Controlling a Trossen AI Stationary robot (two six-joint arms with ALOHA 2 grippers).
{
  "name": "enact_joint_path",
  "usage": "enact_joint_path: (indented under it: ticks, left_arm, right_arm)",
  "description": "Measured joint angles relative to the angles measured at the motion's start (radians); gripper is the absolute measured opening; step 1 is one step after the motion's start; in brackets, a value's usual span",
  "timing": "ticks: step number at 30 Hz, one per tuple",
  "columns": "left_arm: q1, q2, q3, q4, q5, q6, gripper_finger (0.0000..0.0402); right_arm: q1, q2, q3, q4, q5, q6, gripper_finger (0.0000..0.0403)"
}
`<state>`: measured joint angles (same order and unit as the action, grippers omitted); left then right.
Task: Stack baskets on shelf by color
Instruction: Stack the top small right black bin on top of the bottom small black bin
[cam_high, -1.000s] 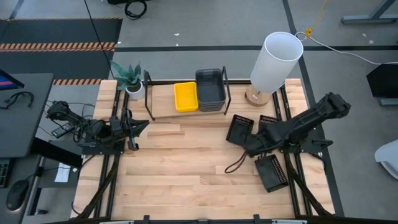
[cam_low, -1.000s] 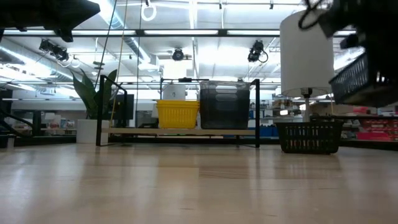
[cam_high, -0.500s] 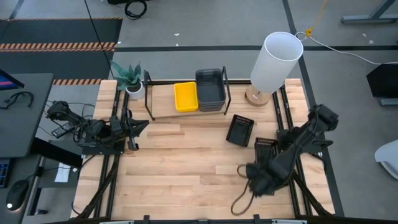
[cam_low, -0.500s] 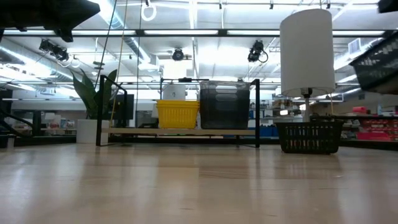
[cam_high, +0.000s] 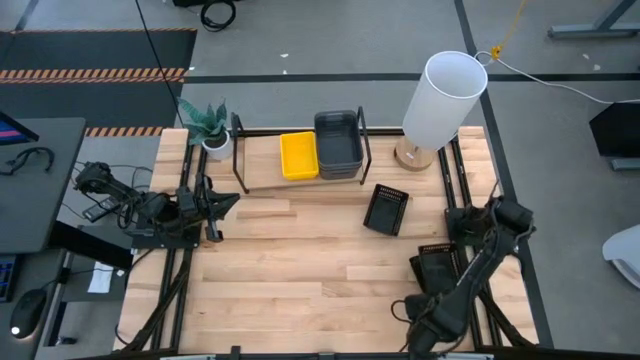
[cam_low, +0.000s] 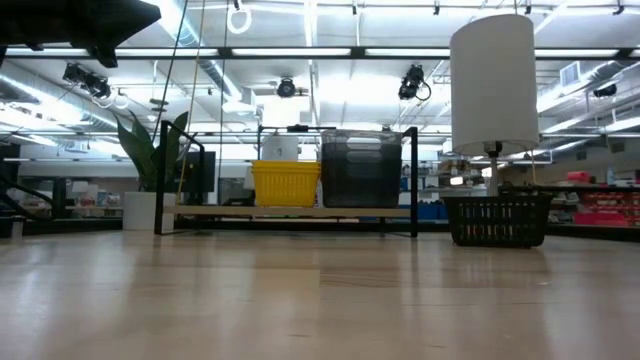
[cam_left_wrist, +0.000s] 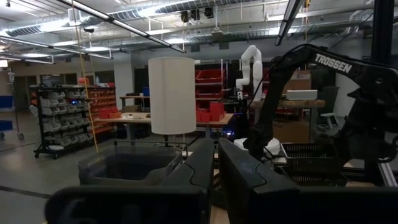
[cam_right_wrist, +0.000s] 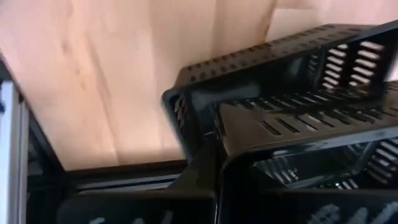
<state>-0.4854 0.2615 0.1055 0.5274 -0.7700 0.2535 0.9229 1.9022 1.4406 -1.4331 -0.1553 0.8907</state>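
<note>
The right wrist view shows the right gripper (cam_right_wrist: 214, 180) clamped on a black basket (cam_right_wrist: 292, 118)'s wall

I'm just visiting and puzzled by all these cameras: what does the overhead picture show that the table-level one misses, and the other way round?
Only overhead: the right dark arm, its hand shut on a black perforated plastic basket.
Only table level: the ceiling lights and room behind.
Both: the yellow plastic basket and dark grey plastic basket on the light wooden shelf with black wire frame, the white cylindrical lamp, and another black perforated basket.
</note>
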Motion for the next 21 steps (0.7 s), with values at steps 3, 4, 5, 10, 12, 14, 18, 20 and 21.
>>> enact_joint_path:
  ticks: [3,4,5,10,12,14,18,20,21]
  left_arm:
    - [0.0,0.0,0.0,0.0,0.0,0.0,0.003]
    - [0.0,0.0,0.0,0.0,0.0,0.0,0.0031]
    - [0.0,0.0,0.0,0.0,0.0,0.0,0.0033]
    - [0.0,0.0,0.0,0.0,0.0,0.0,0.004]
    - [0.0,0.0,0.0,0.0,0.0,0.0,0.004]
    - [0.0,0.0,0.0,0.0,0.0,0.0,0.0039]
    - [0.0,0.0,0.0,0.0,0.0,0.0,0.0033]
    - [0.0,0.0,0.0,0.0,0.0,0.0,0.003]
    - [0.0,0.0,0.0,0.0,0.0,0.0,0.0029]
  right_arm:
    - [0.021,0.004,0.0,-0.002,0.005,0.0,0.0001]
    - [0.026,0.007,0.0,0.003,0.006,0.0,0.0001]
    - [0.031,0.011,0.0,0.009,0.006,0.0,0.0001]
    - [0.061,0.012,0.0,0.032,0.063,-0.004,0.0002]
    - [0.069,0.012,0.0,0.033,0.077,-0.016,0.0002]
    - [0.074,0.012,0.0,0.041,0.093,-0.042,0.0002]
    - [0.08,0.012,-0.003,0.045,0.116,-0.072,0.0002]
    - [0.08,0.012,-0.013,0.049,0.112,-0.074,0.0002]
    - [0.079,0.012,-0.02,0.049,0.107,-0.073,0.0002]
